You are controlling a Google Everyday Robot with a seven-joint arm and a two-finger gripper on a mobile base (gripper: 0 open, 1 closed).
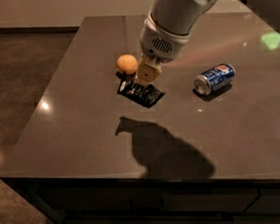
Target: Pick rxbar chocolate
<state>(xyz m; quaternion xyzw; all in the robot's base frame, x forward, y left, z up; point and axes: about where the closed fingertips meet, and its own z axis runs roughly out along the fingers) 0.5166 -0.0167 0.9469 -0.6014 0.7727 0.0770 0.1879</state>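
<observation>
Here, gripper (137, 86) holding rxbar chocolate (146, 96) above dark countertop (80, 136).
</observation>
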